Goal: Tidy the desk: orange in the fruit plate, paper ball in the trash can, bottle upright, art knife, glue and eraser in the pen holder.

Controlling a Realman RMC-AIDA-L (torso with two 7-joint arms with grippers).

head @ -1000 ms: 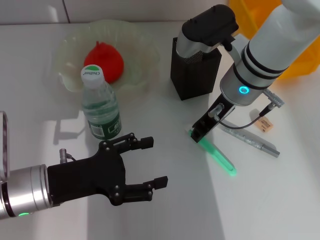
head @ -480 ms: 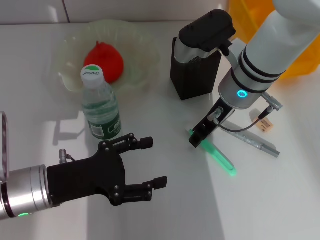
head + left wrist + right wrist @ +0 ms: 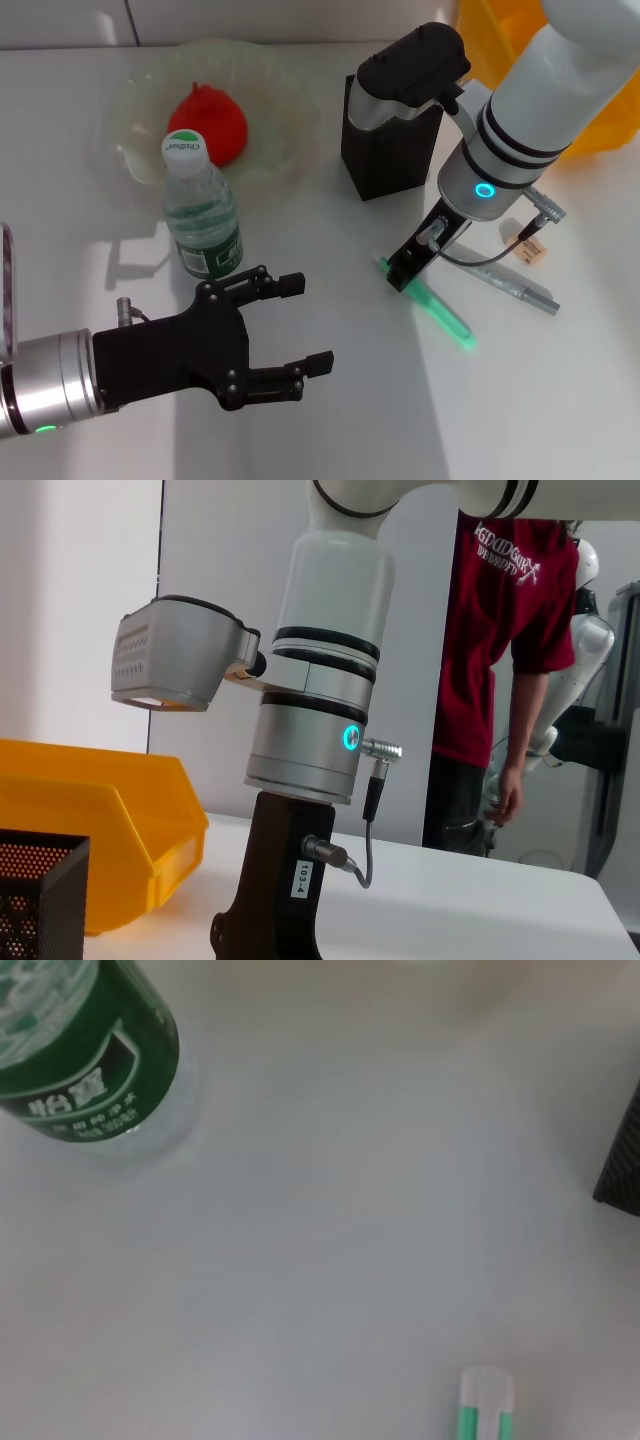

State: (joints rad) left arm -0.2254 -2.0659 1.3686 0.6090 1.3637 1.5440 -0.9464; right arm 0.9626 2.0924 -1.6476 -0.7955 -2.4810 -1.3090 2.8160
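Three small items remain on the desk, and the green stick is the one in play, lying flat just in front of the pen holder. It looks light, stiff and smooth, likely to roll, so a grip across its middle seems safest. Right gripper sits at the stick's near end; whether its fingers are apart, I cannot tell. Left gripper hovers spread wide, empty, beside the upright bottle.
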